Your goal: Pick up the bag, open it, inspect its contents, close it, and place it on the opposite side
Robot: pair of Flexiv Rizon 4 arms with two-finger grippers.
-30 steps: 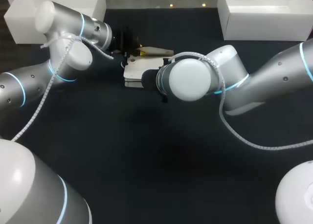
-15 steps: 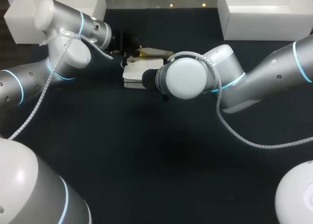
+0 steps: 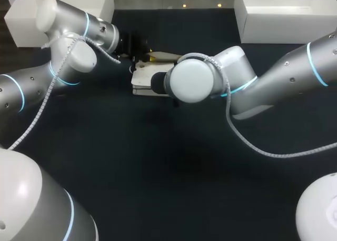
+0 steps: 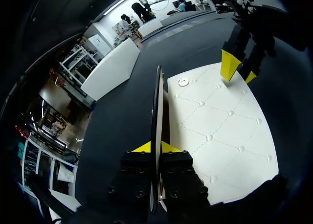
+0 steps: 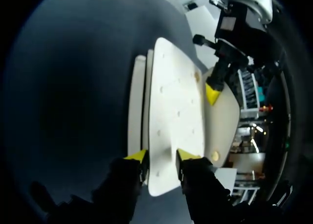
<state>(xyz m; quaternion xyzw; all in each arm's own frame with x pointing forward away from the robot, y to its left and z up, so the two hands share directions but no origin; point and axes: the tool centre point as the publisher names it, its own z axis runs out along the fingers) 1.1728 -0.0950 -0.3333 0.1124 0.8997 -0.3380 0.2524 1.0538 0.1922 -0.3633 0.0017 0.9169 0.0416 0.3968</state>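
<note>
The white quilted bag (image 3: 145, 75) lies flat at the table's back middle, with its flap (image 3: 168, 55) lifted. My left gripper (image 3: 145, 54) is shut on that flap. The left wrist view shows the flap (image 4: 159, 101) edge-on between the left gripper's (image 4: 156, 146) tips, above the bag's body (image 4: 220, 131). My right gripper (image 5: 160, 156) is open at the bag's (image 5: 176, 97) near edge, with a corner of it between the yellow tips. From the left wrist view the right gripper (image 4: 238, 73) sits at the bag's far end. Overhead, the right wrist hides it.
A white box (image 3: 284, 14) stands at the back right and another white box (image 3: 31, 20) at the back left. The dark table (image 3: 158, 162) stretches in front of the bag. Both arms meet over the bag.
My right arm has edged left toward the bag and its fingers have drawn closer together. The left arm and the raised flap have stayed put.
</note>
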